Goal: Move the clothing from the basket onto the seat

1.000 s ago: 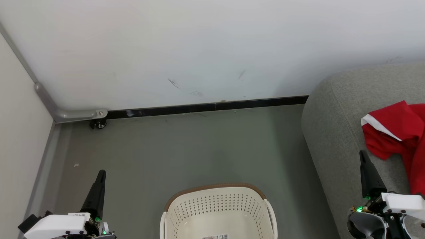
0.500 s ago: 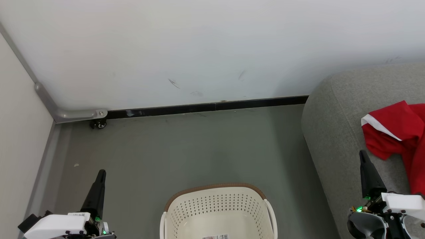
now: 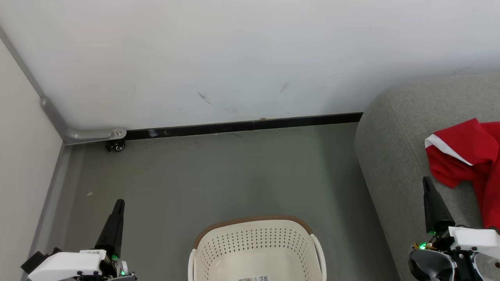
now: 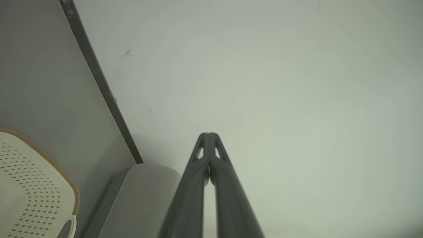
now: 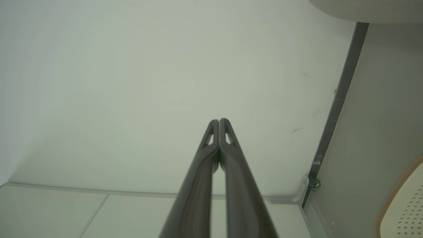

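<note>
The cream-white basket (image 3: 256, 242) with a brown rim stands on the floor at the bottom centre; the part of its inside that shows holds no fabric, just a small label. Red clothing (image 3: 468, 156) with a white band lies on the grey seat (image 3: 394, 156) at the right. My left gripper (image 3: 119, 203) is shut at the lower left, over the floor, left of the basket. My right gripper (image 3: 426, 180) is shut at the lower right, over the seat, just left of the clothing and apart from it. In the wrist views both grippers (image 4: 208, 135) (image 5: 219, 120) point at the white wall, fingertips together, holding nothing.
A white wall (image 3: 234, 58) with a black baseboard (image 3: 242, 125) closes the back. A pale panel (image 3: 19, 156) with a grey metal bracket (image 3: 86, 134) and a small caster (image 3: 116, 146) stands at the left. Grey floor (image 3: 215, 175) lies between panel, wall and seat.
</note>
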Available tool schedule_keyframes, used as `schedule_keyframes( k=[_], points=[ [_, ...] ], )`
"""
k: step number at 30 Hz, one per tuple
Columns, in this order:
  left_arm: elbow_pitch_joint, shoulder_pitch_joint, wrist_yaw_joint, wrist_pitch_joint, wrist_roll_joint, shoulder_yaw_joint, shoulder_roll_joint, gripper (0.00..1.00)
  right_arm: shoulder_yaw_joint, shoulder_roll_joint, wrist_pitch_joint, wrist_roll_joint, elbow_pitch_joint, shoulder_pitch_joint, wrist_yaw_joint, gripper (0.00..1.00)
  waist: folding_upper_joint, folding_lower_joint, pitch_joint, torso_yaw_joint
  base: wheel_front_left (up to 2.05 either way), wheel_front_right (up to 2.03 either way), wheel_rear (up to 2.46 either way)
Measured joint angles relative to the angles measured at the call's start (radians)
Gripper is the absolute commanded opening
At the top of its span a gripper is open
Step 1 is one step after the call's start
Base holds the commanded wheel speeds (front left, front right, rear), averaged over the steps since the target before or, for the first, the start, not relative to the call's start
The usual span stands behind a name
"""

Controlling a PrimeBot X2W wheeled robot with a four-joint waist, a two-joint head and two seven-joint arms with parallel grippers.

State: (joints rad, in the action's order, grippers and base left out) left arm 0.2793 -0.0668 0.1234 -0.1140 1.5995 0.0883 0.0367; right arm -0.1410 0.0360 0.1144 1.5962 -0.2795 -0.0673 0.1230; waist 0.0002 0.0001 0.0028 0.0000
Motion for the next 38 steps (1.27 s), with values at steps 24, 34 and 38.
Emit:
schedule_keyframes(
  k=[24, 34, 38],
  points=[
    [-0.001, 0.0, 0.0, 0.0, 0.0, 0.0, 0.0, 0.0, 0.0, 0.0, 0.0, 0.0, 0.0, 0.0, 0.0, 0.0, 0.0, 0.0, 0.0, 0.0, 0.0, 0.0, 0.0],
    [-0.001, 0.0, 0.0, 0.0, 0.0, 0.0, 0.0, 0.0, 0.0, 0.0, 0.0, 0.0, 0.0, 0.0, 0.0, 0.0, 0.0, 0.0, 0.0, 0.0, 0.0, 0.0, 0.0],
    [-0.001, 0.0, 0.0, 0.0, 0.0, 0.0, 0.0, 0.0, 0.0, 0.0, 0.0, 0.0, 0.0, 0.0, 0.0, 0.0, 0.0, 0.0, 0.0, 0.0, 0.0, 0.0, 0.0]
  ],
)
